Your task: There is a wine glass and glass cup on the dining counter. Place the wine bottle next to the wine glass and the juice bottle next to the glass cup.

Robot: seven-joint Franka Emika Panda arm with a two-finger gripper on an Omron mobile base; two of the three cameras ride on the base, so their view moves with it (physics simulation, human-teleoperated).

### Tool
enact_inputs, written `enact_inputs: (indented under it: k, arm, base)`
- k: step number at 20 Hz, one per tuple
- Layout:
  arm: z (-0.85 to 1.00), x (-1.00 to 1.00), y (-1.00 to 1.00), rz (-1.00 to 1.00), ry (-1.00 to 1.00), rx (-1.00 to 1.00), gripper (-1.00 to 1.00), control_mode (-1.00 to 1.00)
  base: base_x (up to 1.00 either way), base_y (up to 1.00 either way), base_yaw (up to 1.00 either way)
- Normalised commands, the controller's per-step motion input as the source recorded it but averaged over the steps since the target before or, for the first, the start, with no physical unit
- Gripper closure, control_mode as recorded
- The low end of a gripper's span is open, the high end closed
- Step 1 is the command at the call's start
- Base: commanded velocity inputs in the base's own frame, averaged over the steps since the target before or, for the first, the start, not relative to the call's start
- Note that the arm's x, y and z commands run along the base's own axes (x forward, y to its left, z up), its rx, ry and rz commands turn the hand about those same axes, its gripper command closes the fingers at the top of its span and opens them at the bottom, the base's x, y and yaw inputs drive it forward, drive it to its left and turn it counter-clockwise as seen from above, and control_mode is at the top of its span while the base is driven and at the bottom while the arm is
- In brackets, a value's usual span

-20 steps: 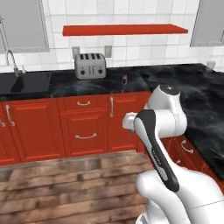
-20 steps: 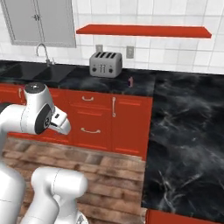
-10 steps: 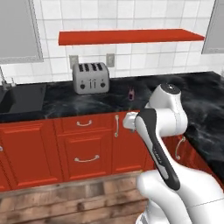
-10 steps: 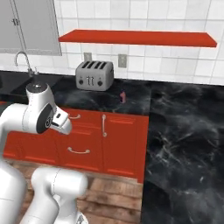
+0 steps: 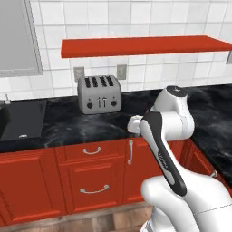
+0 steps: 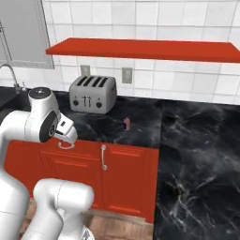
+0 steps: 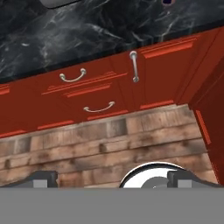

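The juice bottle (image 6: pixel 126 123) is a small purplish bottle standing on the black marble counter (image 6: pixel 140 126), to the right of the toaster. Its base also peeks in at the top edge of the hand view as the juice bottle (image 7: pixel 167 1). My gripper (image 7: pixel 113 179) hangs open and empty in front of the red drawer fronts, pointing down at the wooden floor. It is short of the bottle and higher than the counter edge. In the left base view my arm covers the bottle. The wine bottle, wine glass and glass cup are out of view. I cannot tell whether this counter is the dining counter.
A silver toaster (image 5: pixel 98 94) stands on the counter by the tiled wall, under a red shelf (image 5: pixel 145 45). A dark sink (image 5: pixel 20 120) lies at the left. Red drawers with silver handles (image 7: pixel 134 66) face me. A broad black marble top (image 6: pixel 201 164) runs forward on the right.
The whole picture has shifted: the base has driven closer to the counter, so the toaster and bottle look larger. The gripper has stayed open.
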Motion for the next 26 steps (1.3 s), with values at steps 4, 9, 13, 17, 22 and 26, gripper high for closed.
enact_inputs:
  k: [4, 9, 13, 17, 22, 26]
  arm:
    - [0.0, 0.0, 0.0, 0.0, 0.0, 0.0, -1.0, 1.0]
    - [0.0, 0.0, 0.0, 0.0, 0.0, 0.0, -1.0, 1.0]
    - [0.0, 0.0, 0.0, 0.0, 0.0, 0.0, -1.0, 1.0]
    - [0.0, 0.0, 0.0, 0.0, 0.0, 0.0, -1.0, 1.0]
    - [0.0, 0.0, 0.0, 0.0, 0.0, 0.0, -1.0, 1.0]
    - [0.0, 0.0, 0.0, 0.0, 0.0, 0.0, -1.0, 1.0]
  base:
    - [0.65, 0.06, 0.0]
    - [0.6, 0.08, 0.0]
    - [0.55, 0.07, 0.0]
    - [0.53, 0.09, 0.0]
    - [0.2, 0.0, 0.0]
    - [0.0, 0.0, 0.0]
